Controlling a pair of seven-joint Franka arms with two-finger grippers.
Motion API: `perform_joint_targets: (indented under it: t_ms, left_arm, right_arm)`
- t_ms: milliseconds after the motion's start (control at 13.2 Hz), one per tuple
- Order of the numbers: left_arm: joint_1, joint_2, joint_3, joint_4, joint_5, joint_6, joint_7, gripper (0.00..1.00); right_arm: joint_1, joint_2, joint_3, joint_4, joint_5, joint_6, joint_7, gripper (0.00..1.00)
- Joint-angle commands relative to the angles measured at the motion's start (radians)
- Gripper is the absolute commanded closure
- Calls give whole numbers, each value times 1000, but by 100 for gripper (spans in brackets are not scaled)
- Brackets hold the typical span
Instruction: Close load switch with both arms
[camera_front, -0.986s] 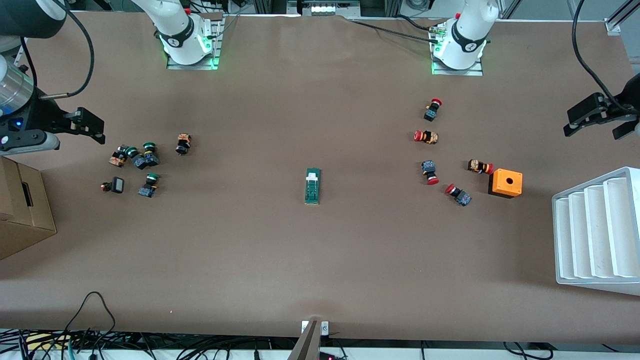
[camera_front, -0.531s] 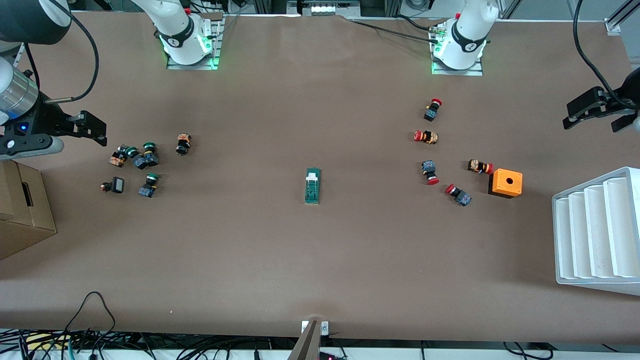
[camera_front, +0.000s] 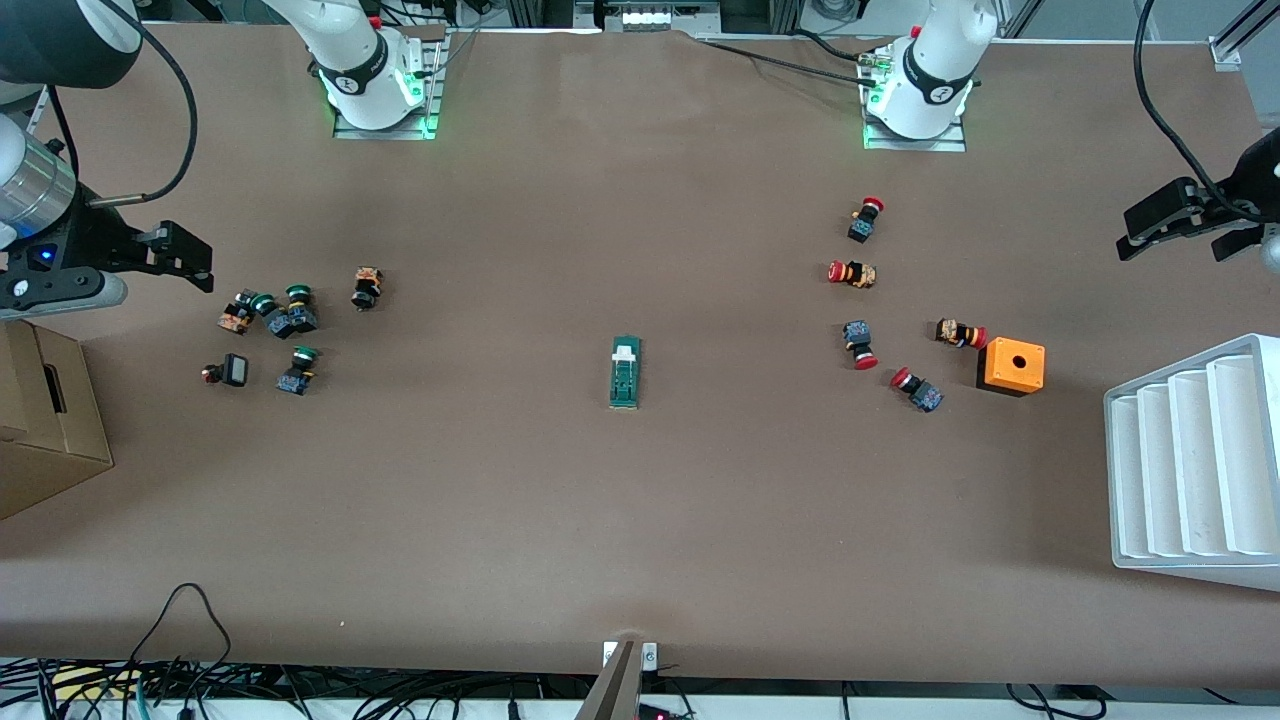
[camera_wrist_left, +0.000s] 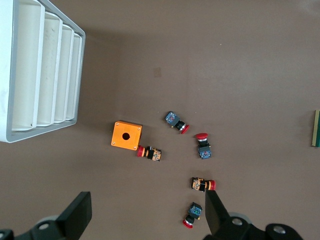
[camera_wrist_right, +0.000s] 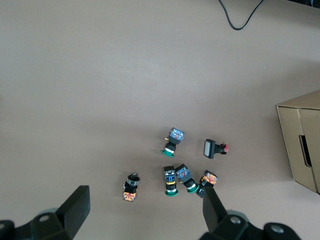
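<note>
The load switch (camera_front: 625, 372) is a narrow green block with a white tab, lying alone on the brown table midway between the two arms. Only its edge shows in the left wrist view (camera_wrist_left: 316, 128). My left gripper (camera_front: 1188, 230) hangs open and empty over the left arm's end of the table; in its wrist view (camera_wrist_left: 146, 214) the red-capped buttons lie below it. My right gripper (camera_front: 185, 258) hangs open and empty over the right arm's end; in its wrist view (camera_wrist_right: 145, 211) the green-capped buttons lie below it. Both are well away from the switch.
Several red-capped push buttons (camera_front: 853, 273) and an orange box with a hole (camera_front: 1012, 365) lie toward the left arm's end, beside a white ribbed rack (camera_front: 1195, 465). Green-capped buttons (camera_front: 285, 315) and a cardboard box (camera_front: 45, 420) are at the right arm's end.
My left gripper has drifted a little toward the robots' side and slightly inward over the table. My right gripper shifted slightly, then held still. The switch has not moved.
</note>
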Motion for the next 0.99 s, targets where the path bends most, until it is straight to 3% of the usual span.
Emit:
perform_joint_targets:
  t_ms: [0,910]
  left_arm:
    - [-2,4,-1,10,-25,-16,-7,0]
    - [-6,10,-1,7,-25,-42,-18,0]
  right_arm:
    - [-1,7,5,24,-12,-19,-11,0]
    - [-2,7,5,27,-5,-31,-10,0]
